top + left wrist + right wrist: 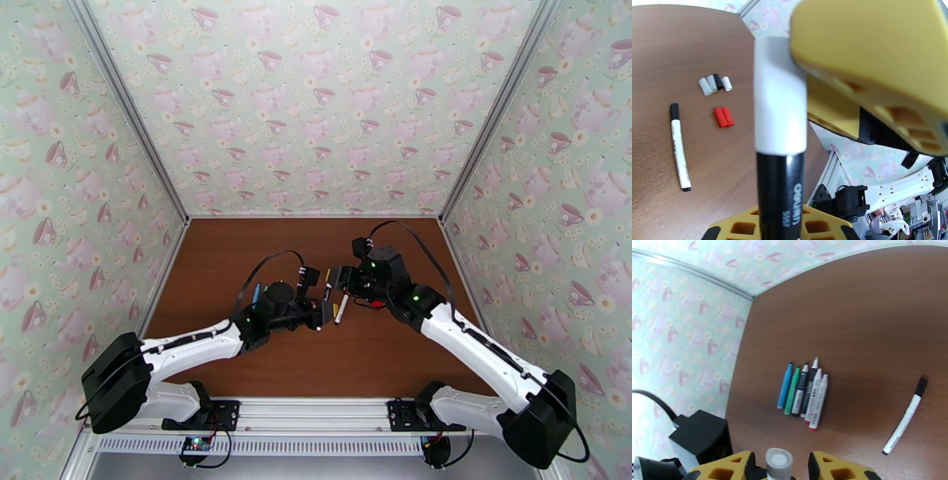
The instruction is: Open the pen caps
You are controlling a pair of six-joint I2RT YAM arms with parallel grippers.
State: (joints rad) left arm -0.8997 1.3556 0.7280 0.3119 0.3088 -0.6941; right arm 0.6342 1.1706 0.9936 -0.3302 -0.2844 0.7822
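My left gripper (321,309) is shut on a black-barrelled pen (780,189), whose pale grey cap (780,98) points toward the right arm. That cap's round end (778,459) sits between the yellow fingers (837,468) of my right gripper (779,468). The jaws stand open, with a gap on each side of the cap. Loose pen caps lie on the table: a cluster of white and black ones (715,83) and two red ones (723,117). A white pen with a black cap on it (680,148) lies near them.
A row of several uncapped pens (802,396), blue, green, black and white, lies side by side on the brown table (237,363). The capped white pen (904,421) lies apart to their right. Patterned walls (316,103) close in three sides.
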